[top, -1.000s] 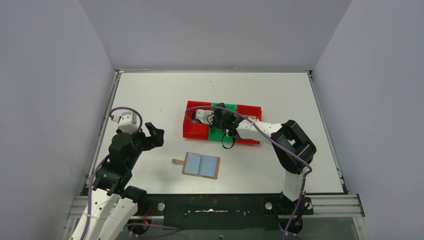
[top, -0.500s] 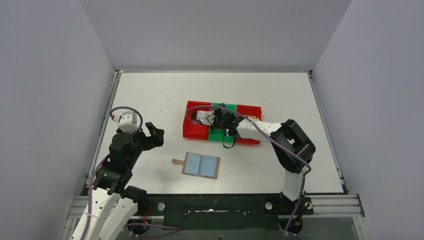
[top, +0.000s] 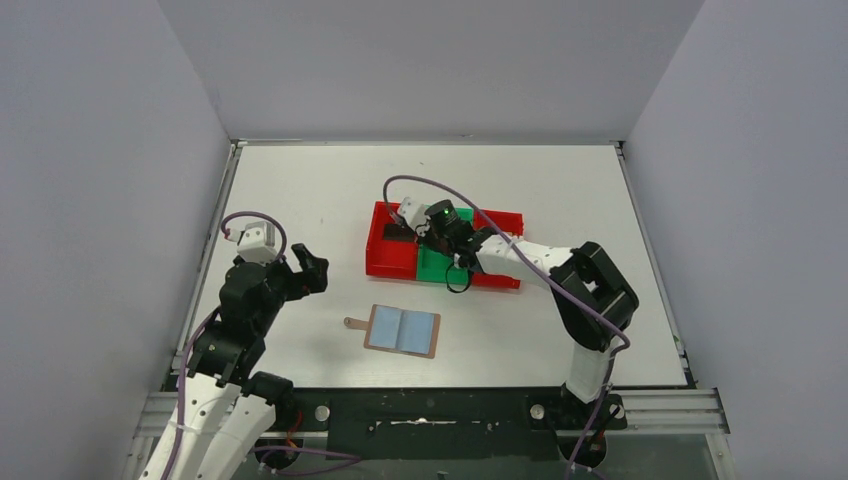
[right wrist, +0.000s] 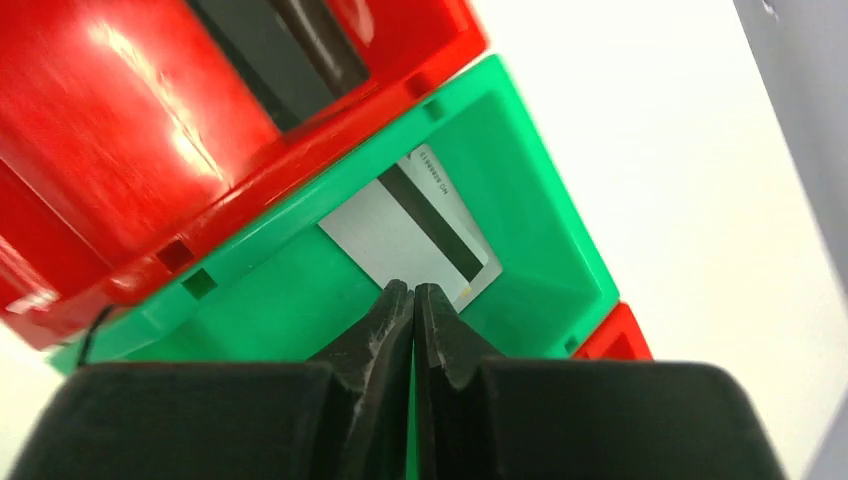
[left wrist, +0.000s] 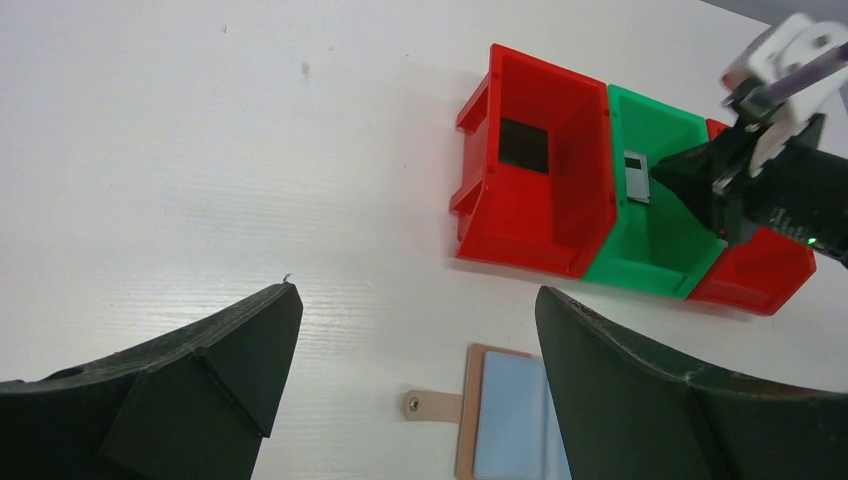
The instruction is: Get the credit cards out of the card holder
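The silver-grey card point(right wrist: 385, 238) lies flat in the green bin point(right wrist: 540, 225), apparently its sorting slot, so the right gripper point(right wrist: 413, 292) hangs clenched on nothing above it, while the left gripper point(left wrist: 417, 293) idles spread wide.

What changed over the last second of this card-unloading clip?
The right tool rose from low in the green bin to above it, and its jaws closed on nothing; the silver-grey card lies loose on the bin floor. Unchanged: the left tool, open and parked, and the card holder, lying open on the table.
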### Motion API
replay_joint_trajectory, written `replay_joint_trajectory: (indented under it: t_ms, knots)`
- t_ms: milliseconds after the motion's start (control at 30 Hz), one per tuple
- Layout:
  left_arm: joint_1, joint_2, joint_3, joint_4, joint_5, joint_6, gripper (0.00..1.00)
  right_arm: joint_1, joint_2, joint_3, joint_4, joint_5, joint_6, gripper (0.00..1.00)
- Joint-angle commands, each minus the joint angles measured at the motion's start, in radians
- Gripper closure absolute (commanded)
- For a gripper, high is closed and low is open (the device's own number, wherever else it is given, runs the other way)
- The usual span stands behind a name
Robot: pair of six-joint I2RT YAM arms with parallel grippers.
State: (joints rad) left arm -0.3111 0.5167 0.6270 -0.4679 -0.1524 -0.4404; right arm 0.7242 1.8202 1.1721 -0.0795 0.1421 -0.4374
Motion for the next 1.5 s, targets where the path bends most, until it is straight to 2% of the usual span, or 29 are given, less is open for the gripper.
replay_joint_trajectory:
  t_ms: [0, 200, 333, 567, 900, 1467]
  knots:
    - [0.010, 0.000, 0.000, 0.033, 0.012, 0.014, 0.11, -0.005, -0.137, 0.001, 0.055, 0.039, 0.415, 0.96]
    - [0.013, -0.004, -0.001, 0.032, 0.008, 0.014, 0.11, -0.012, -0.172, -0.066, 0.044, 0.091, 0.708, 0.94]
    - [0.017, -0.005, -0.001, 0.032, 0.011, 0.014, 0.11, -0.011, -0.114, -0.001, -0.052, 0.058, 0.770, 1.00]
    - [0.020, -0.009, -0.003, 0.031, 0.011, 0.012, 0.11, -0.009, -0.045, 0.014, -0.072, 0.063, 0.898, 1.00]
    - [0.021, -0.005, -0.005, 0.032, 0.017, 0.013, 0.11, -0.006, 0.069, 0.089, -0.106, 0.067, 0.931, 1.00]
    - [0.024, -0.005, -0.006, 0.031, 0.018, 0.014, 0.11, -0.011, 0.158, 0.164, -0.108, 0.108, 0.959, 0.99]
